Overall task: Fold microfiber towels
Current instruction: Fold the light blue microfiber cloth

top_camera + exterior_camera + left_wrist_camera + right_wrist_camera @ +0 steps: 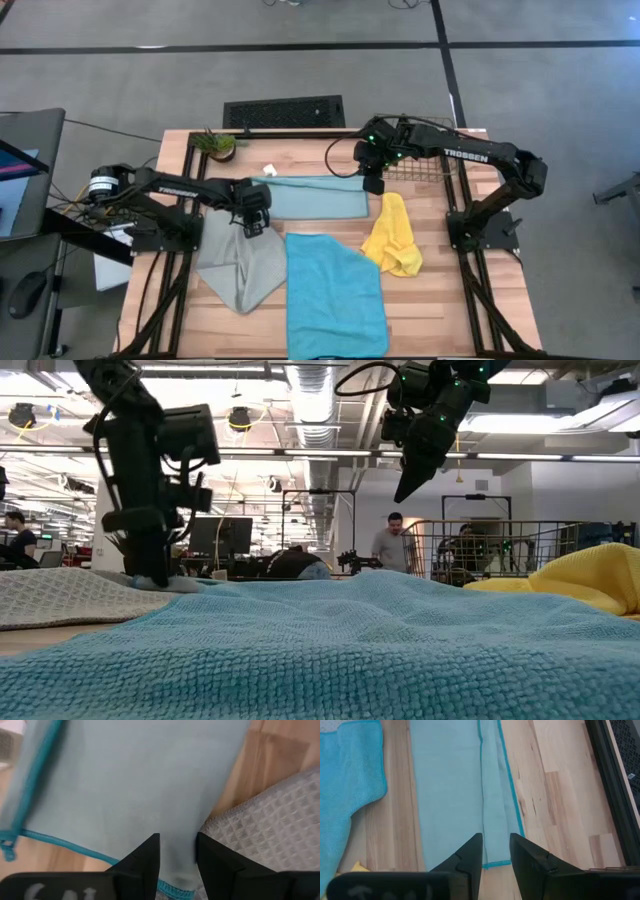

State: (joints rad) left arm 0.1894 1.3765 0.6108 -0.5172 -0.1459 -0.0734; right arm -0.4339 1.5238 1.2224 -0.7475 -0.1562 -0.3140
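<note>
left gripper point(254, 226), fingers apart, at pale blue towel's point(310, 198) 8 o'clock corner; right gripper point(373, 185), fingers apart, over its 3 o'clock edge.

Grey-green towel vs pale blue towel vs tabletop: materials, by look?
Grey-green towel: soft woven cloth, probably microfiber, matte, with a raised waffle grid of small squares. Pale blue towel: thin, flat, smooth-faced cloth, matte, with a darker teal stitched hem along its edge; fibre cannot be told. Tabletop: wood, likely butcher-block, shown by light planks with visible grain and joints, low sheen.
</note>
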